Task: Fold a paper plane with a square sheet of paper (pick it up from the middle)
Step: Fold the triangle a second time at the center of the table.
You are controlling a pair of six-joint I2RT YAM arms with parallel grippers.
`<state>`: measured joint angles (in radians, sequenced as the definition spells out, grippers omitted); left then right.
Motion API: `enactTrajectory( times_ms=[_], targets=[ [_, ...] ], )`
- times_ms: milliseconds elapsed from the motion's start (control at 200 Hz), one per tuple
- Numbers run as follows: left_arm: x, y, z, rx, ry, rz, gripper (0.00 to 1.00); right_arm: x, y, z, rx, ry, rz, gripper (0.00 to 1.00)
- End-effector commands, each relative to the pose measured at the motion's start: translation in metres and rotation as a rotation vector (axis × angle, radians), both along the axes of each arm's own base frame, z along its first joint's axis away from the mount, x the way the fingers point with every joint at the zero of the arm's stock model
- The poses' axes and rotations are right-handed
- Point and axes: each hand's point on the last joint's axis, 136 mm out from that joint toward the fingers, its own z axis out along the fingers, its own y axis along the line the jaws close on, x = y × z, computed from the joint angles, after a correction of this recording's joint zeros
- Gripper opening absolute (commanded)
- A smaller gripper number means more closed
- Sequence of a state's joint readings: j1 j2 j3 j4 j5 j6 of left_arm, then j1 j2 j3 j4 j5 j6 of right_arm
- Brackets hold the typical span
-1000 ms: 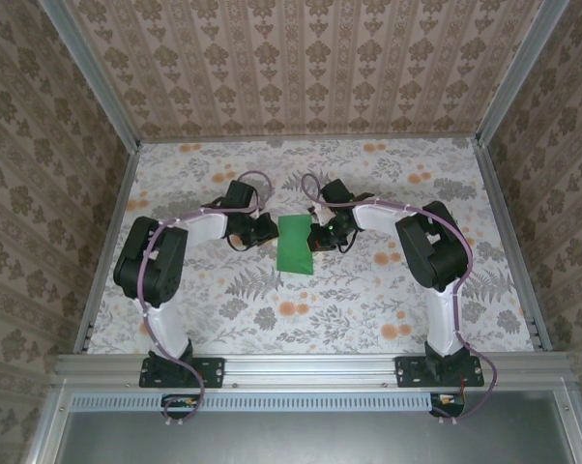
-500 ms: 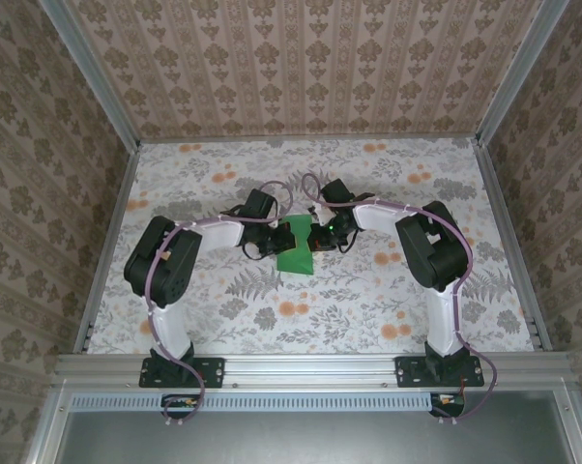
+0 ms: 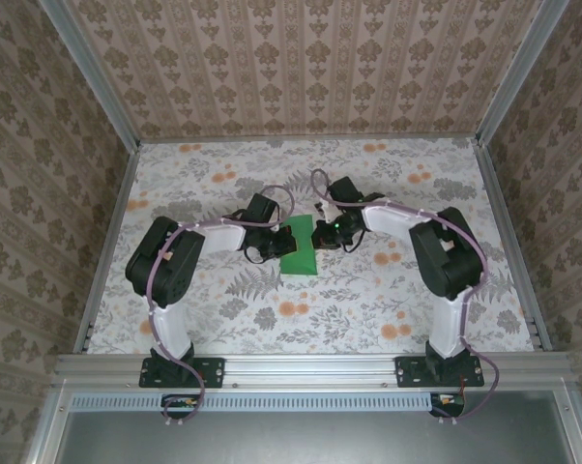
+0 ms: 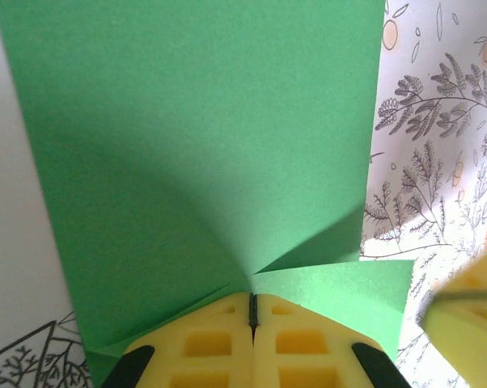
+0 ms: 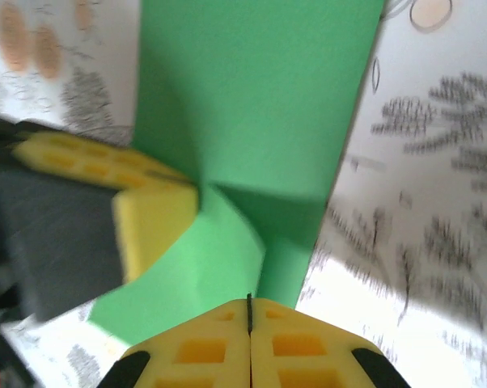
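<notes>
Left jaws tight on green sheet (image 4: 187,145), pinched edges hidden.

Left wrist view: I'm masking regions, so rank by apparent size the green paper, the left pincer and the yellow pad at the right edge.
1. green paper
2. left pincer
3. yellow pad, partly cropped
The pincer parts sit nearest the camera, so true sizes are unsure.
</notes>
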<state>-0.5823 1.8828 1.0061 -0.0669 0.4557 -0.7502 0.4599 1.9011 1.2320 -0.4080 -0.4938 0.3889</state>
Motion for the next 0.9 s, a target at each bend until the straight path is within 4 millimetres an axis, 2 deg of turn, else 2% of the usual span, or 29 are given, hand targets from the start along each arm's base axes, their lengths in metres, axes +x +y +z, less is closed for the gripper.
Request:
enactTrajectory(
  times_ms=[0, 150, 260, 385, 615, 895],
  targets=[
    [-0.029, 0.018, -0.039, 0.098, 0.113, 0.022, 0.00, -0.013, 0.007, 0.028, 0.094, 0.014, -0.072, 0.08],
    [-0.032, 0.019, -0.043, 0.094, 0.119, 0.031, 0.00, -0.040, 0.013, 0.019, 0.053, 0.057, -0.095, 0.01],
    [-0.033, 0.020, -0.045, 0.095, 0.121, 0.037, 0.00, -0.049, 0.023, 0.010, 0.025, 0.078, -0.090, 0.00],
    [-0.034, 0.020, -0.046, 0.093, 0.124, 0.037, 0.00, -0.045, 0.030, 0.000, -0.005, 0.084, -0.099, 0.00],
    [-0.034, 0.020, -0.046, 0.090, 0.125, 0.034, 0.00, -0.033, 0.033, -0.014, -0.059, 0.097, -0.119, 0.00],
    [-0.035, 0.020, -0.046, 0.088, 0.129, 0.036, 0.00, -0.028, 0.033, -0.027, -0.111, 0.109, -0.129, 0.00]
  ],
)
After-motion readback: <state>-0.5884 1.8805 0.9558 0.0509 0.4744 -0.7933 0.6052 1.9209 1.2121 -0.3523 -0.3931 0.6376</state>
